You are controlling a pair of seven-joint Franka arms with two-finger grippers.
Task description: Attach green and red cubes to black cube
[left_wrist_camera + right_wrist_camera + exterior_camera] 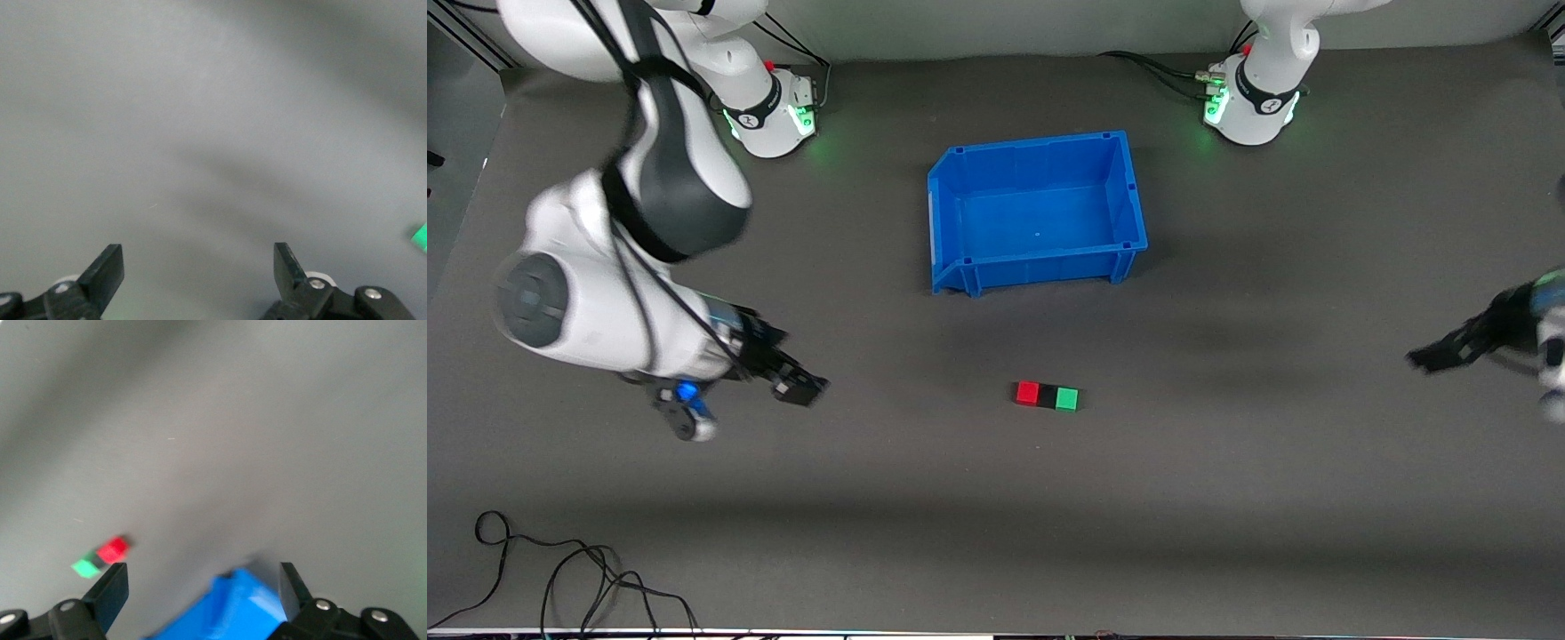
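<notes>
The red cube point(1028, 393), black cube point(1047, 396) and green cube point(1066, 398) sit in one touching row on the mat, black in the middle, nearer to the front camera than the blue bin. My right gripper point(800, 387) is open and empty, apart from the row toward the right arm's end of the table. Its wrist view point(202, 579) shows the red cube point(112, 549) and green cube point(85, 568). My left gripper point(1427, 358) is open and empty at the left arm's end. Its wrist view point(198, 260) shows bare mat and a sliver of the green cube point(420, 237).
An empty blue bin point(1037, 212) stands farther from the front camera than the cubes, between the arm bases; it also shows in the right wrist view point(227, 607). Loose black cables point(560, 578) lie at the front edge toward the right arm's end.
</notes>
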